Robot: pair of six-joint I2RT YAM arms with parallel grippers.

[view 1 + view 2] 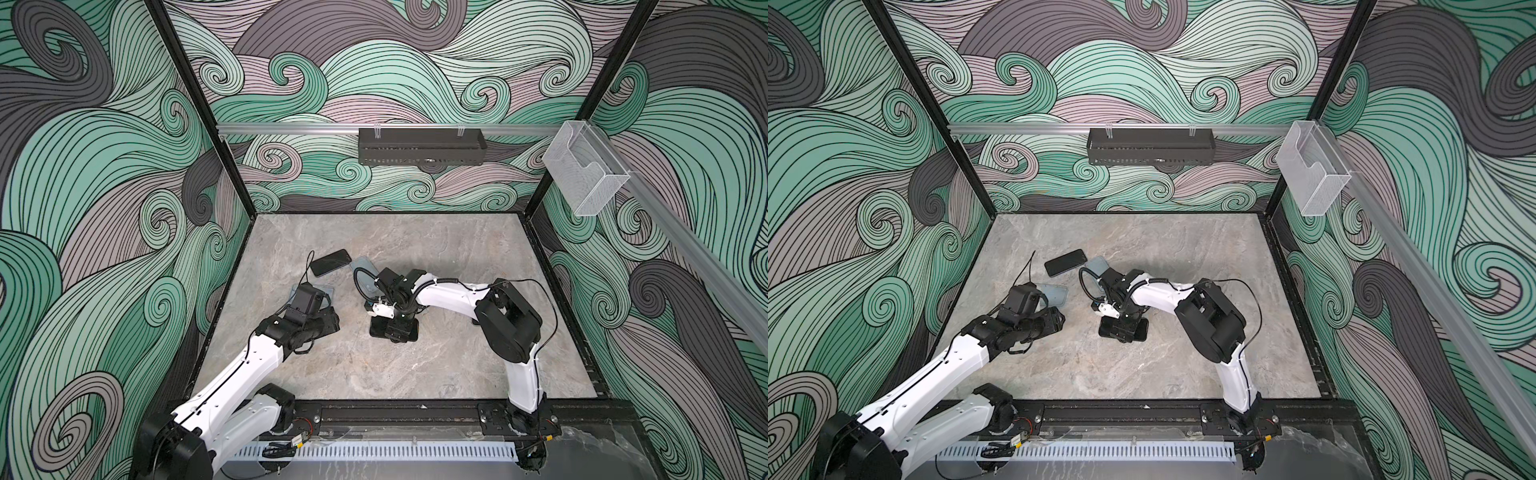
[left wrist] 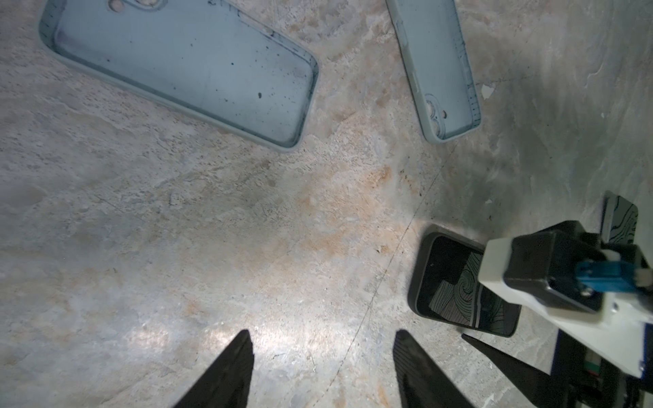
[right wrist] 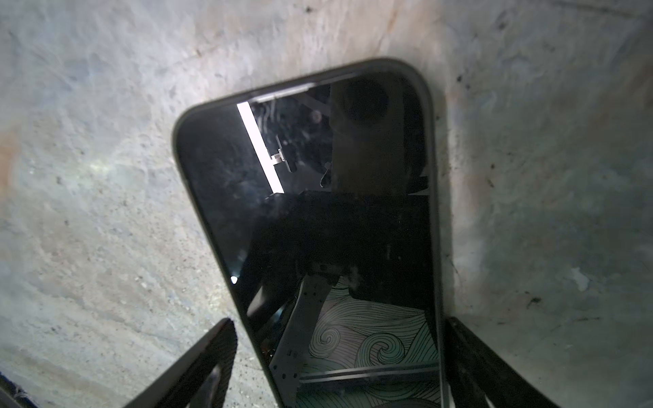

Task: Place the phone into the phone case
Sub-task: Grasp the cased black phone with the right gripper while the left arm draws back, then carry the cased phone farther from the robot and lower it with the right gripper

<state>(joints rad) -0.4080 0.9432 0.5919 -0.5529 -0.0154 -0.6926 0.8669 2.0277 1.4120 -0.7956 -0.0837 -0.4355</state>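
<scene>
- R gripper fingers wide, straddling phone, not clamped yet: centre, then close on long edges.
- L gripper open, empty; should steady case.

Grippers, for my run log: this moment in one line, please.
right gripper: open, straddling black phone on table | left gripper: open, empty

left arm stretched forward from its base, wrist low. left gripper angled toward centre, jaws apart. right arm has its elbow up, forearm reaching across toward centre, wrist bent down. right gripper points straight down, jaws spread wide. In both top views the two grippers are near each other, not touching.
</scene>
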